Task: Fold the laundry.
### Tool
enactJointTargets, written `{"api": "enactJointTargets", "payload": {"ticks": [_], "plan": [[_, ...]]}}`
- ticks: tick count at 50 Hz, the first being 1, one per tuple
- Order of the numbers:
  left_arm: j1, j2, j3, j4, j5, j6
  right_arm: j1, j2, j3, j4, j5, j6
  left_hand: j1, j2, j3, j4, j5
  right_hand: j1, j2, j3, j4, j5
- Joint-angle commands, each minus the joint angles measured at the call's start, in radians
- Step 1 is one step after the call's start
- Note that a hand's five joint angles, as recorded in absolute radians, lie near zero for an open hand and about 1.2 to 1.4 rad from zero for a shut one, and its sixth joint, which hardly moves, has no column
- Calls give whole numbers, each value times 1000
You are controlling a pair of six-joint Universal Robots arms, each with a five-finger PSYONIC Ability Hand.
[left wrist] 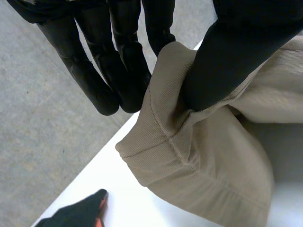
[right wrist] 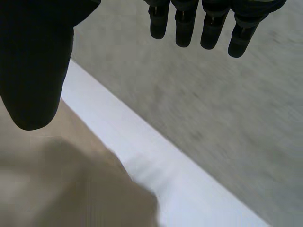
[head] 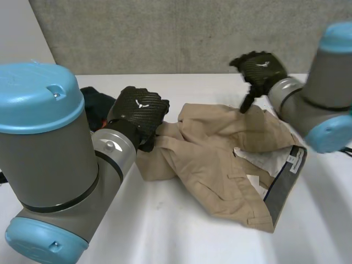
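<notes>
Nearest you: waistband [head: 281, 190] of khaki trousers [head: 214, 159], grey lining turned out. Garment lies crumpled mid-counter [head: 165, 236].
Your left hand [left wrist: 227, 61] pinches leg hem between thumb and fingers.
Your right hand [right wrist: 33, 71] hovers over far edge of cloth, fingers straight, thumb apart, holding nothing.
Step, as judged: spreading out; no fold made yet.
Next move calls for second grip by right hand, then pull to flatten.
Hard to make out: second leg lost in folds. Dark garment [head: 94, 102] beyond left hand is mostly hidden.
</notes>
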State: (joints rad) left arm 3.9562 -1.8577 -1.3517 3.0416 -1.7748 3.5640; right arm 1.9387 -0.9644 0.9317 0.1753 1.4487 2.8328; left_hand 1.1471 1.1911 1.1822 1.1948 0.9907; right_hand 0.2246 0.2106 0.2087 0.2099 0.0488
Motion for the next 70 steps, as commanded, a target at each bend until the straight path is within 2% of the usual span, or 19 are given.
{"api": "enactJointTargets", "payload": {"ticks": [1,4,6,12,19,23,25,26,30,33,39,41,48,54,58,62,66,67,70], "plan": [[-3,2,40,3,12,13,8,-273,316,266,154,39,249,205,214,201,231,-50,-36,-34,-35,-49],[-9,-2,48,2,18,16,17,-322,451,288,145,74,249,205,214,201,231,-50,-36,-34,-35,-49],[-15,-2,52,0,23,18,32,-356,579,230,122,120,249,205,214,201,231,-50,-36,-34,-35,-49],[-22,2,52,-1,26,13,95,-364,840,-69,81,165,249,205,214,201,231,44,58,60,58,45],[-17,23,52,-1,26,7,143,-289,904,-295,94,175,249,205,214,201,231,220,234,236,234,221],[-8,38,45,-1,29,-4,141,-254,891,-292,116,191,249,205,214,201,231,533,547,549,548,534],[-2,48,36,-3,34,-10,128,-254,875,-272,128,198,249,205,214,201,231,1113,1127,1129,1128,1114],[1,48,31,-3,35,-11,123,-257,874,-266,136,198,249,205,214,201,231,1171,1185,1187,1186,1172],[17,51,11,-9,26,-2,79,-348,871,-249,160,189,249,205,214,201,231,1172,1186,1188,1186,1173],[31,55,-13,-38,23,21,33,-448,866,-229,131,142,249,205,214,201,231,1172,1186,1188,1186,1173],[61,58,-52,-131,32,91,-33,-559,808,-32,-25,-27,249,205,214,201,231,1172,1186,1188,1186,1173],[64,55,-61,-185,38,110,-56,-577,759,103,-91,-108,249,205,214,201,231,1172,1186,1188,1186,1173],[64,-10,-32,-309,112,115,-84,-490,667,479,-195,-367,249,205,214,201,231,1172,1186,1188,1186,1173],[70,-121,100,-319,133,115,-53,-330,532,489,-136,-444,249,205,214,201,231,1172,1186,1188,1186,1173],[101,-178,293,-297,103,113,-49,-246,343,403,-59,-382,249,205,214,201,231,1172,1186,1188,1186,1173],[135,-183,514,-201,89,90,-41,-200,109,219,4,-299,249,205,214,201,231,1172,1186,1188,1186,1173],[158,-155,660,-8,100,24,-27,-198,-62,-73,38,-219,249,205,214,201,231,1172,1186,1188,1186,1173],[166,-135,684,79,101,-2,-20,-203,-94,-208,44,-187,249,205,214,201,231,1172,1186,1188,1186,1173],[172,-103,688,196,110,-27,-9,-221,-109,-385,45,-139,249,205,214,201,231,1172,1186,1188,1186,1173]]}}
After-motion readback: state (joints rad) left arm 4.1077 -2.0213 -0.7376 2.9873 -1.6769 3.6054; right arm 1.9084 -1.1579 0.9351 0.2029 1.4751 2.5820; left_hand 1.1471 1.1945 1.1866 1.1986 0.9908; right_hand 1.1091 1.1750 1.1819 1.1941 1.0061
